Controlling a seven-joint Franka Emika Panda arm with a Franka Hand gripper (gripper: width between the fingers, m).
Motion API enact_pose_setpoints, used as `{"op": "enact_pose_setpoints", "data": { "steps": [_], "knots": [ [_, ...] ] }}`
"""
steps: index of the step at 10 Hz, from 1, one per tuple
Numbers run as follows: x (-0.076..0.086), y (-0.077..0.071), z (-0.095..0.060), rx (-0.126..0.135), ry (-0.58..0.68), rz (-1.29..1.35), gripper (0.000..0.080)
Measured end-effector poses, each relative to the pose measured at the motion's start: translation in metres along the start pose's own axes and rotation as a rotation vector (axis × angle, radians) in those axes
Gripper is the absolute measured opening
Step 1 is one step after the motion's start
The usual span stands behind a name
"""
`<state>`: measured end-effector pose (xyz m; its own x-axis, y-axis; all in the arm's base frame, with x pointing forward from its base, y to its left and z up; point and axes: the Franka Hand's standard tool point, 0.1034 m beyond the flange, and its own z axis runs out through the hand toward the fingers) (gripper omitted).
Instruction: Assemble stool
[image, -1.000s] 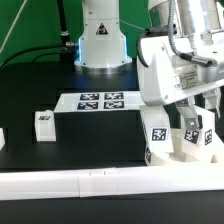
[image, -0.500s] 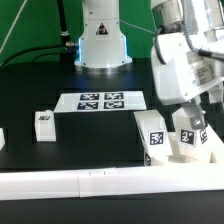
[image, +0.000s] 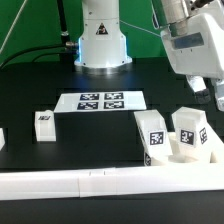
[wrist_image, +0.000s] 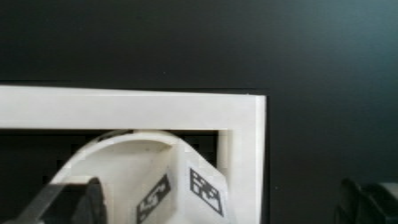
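The thick round white plastic seat disc (image: 150, 128) lies flat on the black desk (image: 100, 140), against the long white rail (image: 60, 182) at the exterior view's right. Two blocky white legs seem fitted to it. The fingers (wrist_image: 63, 200) hang apart above it, empty. Another small tagged white leg (image: 43, 122) lies loose, well apart, so some of the fitting remains.

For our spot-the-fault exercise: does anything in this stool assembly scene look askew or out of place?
Only mildly. One leg standing on the seat at the exterior view's right seems to lean slightly rather than sit square. The loose leg and marker board look orderly.
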<state>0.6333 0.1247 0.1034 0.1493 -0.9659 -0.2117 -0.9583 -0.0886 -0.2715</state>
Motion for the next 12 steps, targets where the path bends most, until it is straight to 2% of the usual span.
{"op": "enact_pose_setpoints", "data": {
  "steps": [2,4,5,6,9,11,12],
  "knots": [
    [0.001,0.000,0.000,-0.009,0.009,-0.161,0.0648],
    [-0.002,-0.001,-0.002,-0.076,-0.006,-0.556,0.0648],
    [-0.001,-0.002,-0.002,-0.066,0.007,-0.598,0.0648],
    [0.004,-0.003,-0.004,-0.030,0.052,-0.632,0.0648],
    [0.009,-0.002,-0.004,-0.050,0.065,-0.853,0.0648],
    [0.013,-0.007,-0.008,-0.123,0.071,-1.270,0.0648],
    [0.009,-0.005,-0.004,-0.177,0.063,-1.425,0.0648]
  ]
}}
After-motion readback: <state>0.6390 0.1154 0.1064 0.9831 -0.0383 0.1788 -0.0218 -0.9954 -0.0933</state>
